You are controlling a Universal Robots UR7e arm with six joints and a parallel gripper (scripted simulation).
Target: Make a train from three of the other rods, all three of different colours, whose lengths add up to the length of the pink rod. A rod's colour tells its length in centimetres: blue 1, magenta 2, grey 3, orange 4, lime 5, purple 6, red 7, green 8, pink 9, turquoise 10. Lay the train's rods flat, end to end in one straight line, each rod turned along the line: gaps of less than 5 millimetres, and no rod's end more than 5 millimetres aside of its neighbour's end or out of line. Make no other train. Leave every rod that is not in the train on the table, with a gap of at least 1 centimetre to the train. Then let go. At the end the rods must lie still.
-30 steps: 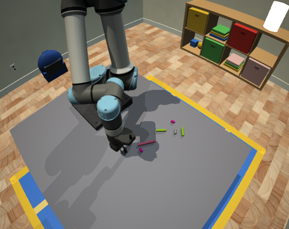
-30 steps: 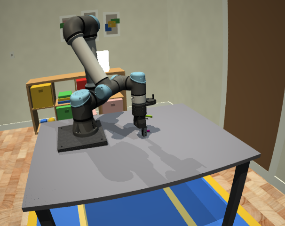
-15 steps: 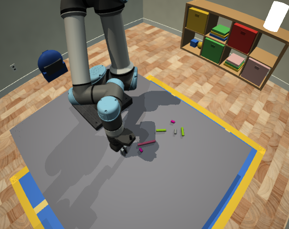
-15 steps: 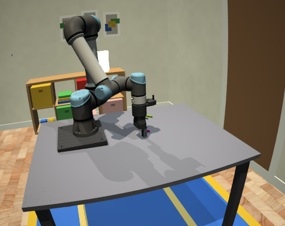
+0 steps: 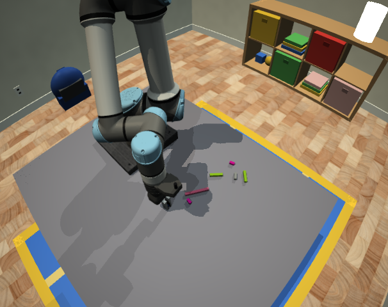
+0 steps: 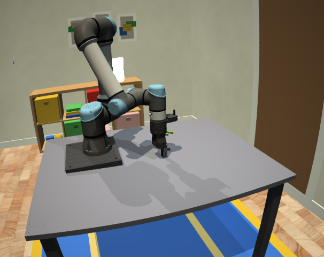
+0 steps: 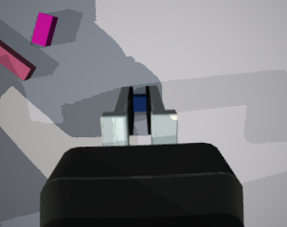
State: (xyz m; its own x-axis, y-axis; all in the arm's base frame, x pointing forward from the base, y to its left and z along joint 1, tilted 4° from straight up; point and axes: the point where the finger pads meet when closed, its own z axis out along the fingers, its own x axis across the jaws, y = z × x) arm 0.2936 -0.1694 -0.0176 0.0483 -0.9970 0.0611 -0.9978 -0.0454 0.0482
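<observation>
My gripper is low over the grey table, left of the rods. In the wrist view it is shut on a small blue rod between its fingers. The pink rod lies flat just right of it, and shows at the upper left in the wrist view. A magenta rod lies just below the pink rod, also in the wrist view. Further right lie a lime rod, a grey rod, a second lime rod and a second magenta rod.
The arm's black base plate sits at the back of the table. A wooden shelf with coloured boxes stands on the floor at the far right, off the table.
</observation>
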